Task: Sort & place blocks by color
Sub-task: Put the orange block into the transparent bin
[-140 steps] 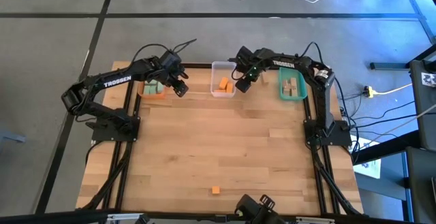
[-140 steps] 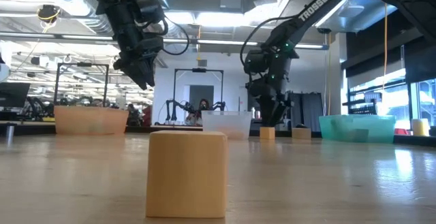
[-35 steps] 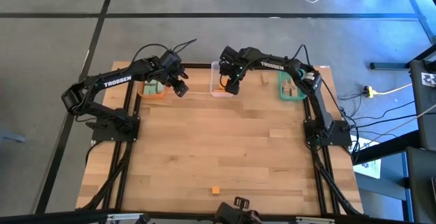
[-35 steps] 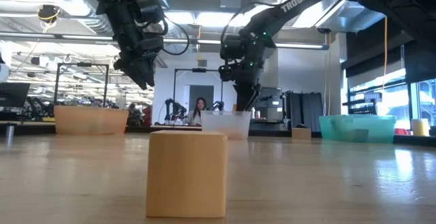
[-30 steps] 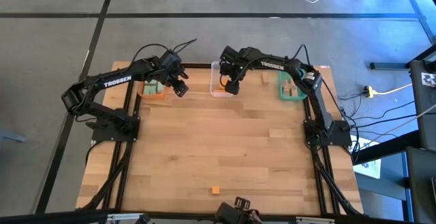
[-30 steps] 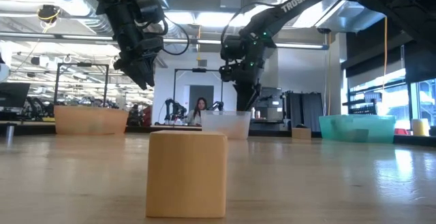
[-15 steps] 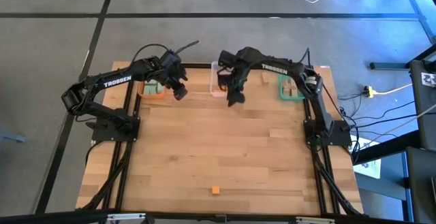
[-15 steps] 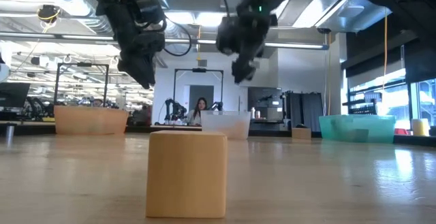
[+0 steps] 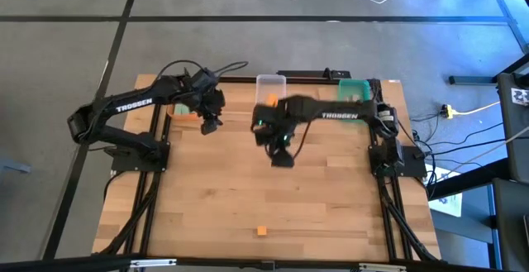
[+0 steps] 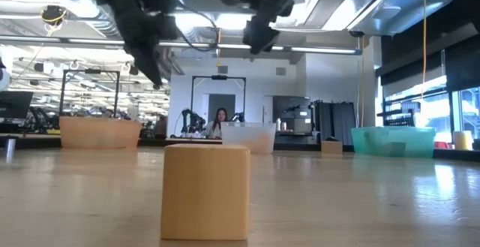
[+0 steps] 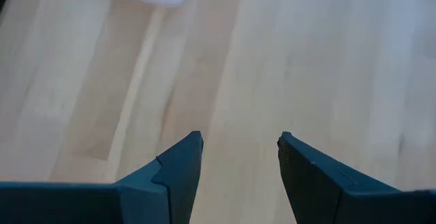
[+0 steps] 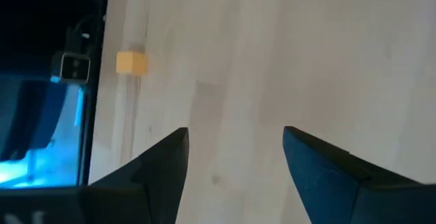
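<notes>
One orange block (image 9: 261, 231) lies by itself close to the table's near edge. It fills the foreground of the low view as the block (image 10: 206, 191), and shows far off in the right wrist view as the block (image 12: 131, 62). Another orange block (image 9: 271, 100) sits in the clear bin (image 9: 270, 82). My right gripper (image 9: 281, 157) hangs open over the middle of the table, high above it, with the fingers apart in its wrist view (image 12: 235, 139). My left gripper (image 9: 208, 124) is open (image 11: 238, 142) above bare wood beside the orange bin (image 9: 183, 113).
Three bins stand along the far edge: the orange bin (image 10: 99, 133), the clear bin (image 10: 250, 136) and the teal bin (image 10: 394, 140). A small wood block (image 10: 332, 147) rests on the table between the clear and teal bins. A person (image 10: 221, 119) sits in the room behind.
My right gripper has left the clear bin, risen and swung toward the table's near edge, and now hangs over the middle of the table. My left gripper has shifted a little toward the near edge. The lone orange block has not moved.
</notes>
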You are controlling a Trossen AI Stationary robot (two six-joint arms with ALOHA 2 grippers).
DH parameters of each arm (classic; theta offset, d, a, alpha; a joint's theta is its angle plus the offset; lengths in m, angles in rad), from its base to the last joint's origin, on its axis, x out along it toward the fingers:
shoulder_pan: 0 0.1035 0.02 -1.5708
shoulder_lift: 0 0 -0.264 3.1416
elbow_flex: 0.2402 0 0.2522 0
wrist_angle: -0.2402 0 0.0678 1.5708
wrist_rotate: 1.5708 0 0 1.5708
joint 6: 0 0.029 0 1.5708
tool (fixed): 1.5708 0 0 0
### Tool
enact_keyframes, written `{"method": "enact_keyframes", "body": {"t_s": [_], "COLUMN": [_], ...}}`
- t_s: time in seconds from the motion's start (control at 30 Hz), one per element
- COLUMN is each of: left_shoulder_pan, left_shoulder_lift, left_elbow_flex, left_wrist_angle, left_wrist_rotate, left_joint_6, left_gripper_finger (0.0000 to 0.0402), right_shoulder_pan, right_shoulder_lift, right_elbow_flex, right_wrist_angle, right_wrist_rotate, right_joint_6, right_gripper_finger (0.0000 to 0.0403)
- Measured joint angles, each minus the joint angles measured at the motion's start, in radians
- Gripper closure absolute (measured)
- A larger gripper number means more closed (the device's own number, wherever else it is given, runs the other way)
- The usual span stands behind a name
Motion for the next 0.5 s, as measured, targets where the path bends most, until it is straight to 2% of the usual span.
{"method": "enact_keyframes", "body": {"t_s": [0.2, 0.5], "left_shoulder_pan": [-0.043, -0.047], "left_shoulder_lift": [-0.094, -0.187], "left_elbow_flex": [0.000, 0.000], "left_wrist_angle": [-0.029, -0.028], "left_wrist_rotate": [-0.004, -0.022], "left_joint_6": [0.035, 0.017], "left_gripper_finger": [0.0219, 0.0219], "right_shoulder_pan": [0.134, 0.245], "right_shoulder_lift": [0.004, 0.004], "right_elbow_flex": [-0.020, -0.020], "right_wrist_angle": [0.103, 0.099], "right_wrist_rotate": [0.014, 0.013], "right_joint_6": [0.163, 0.216], "right_gripper_finger": [0.0164, 0.0164]}}
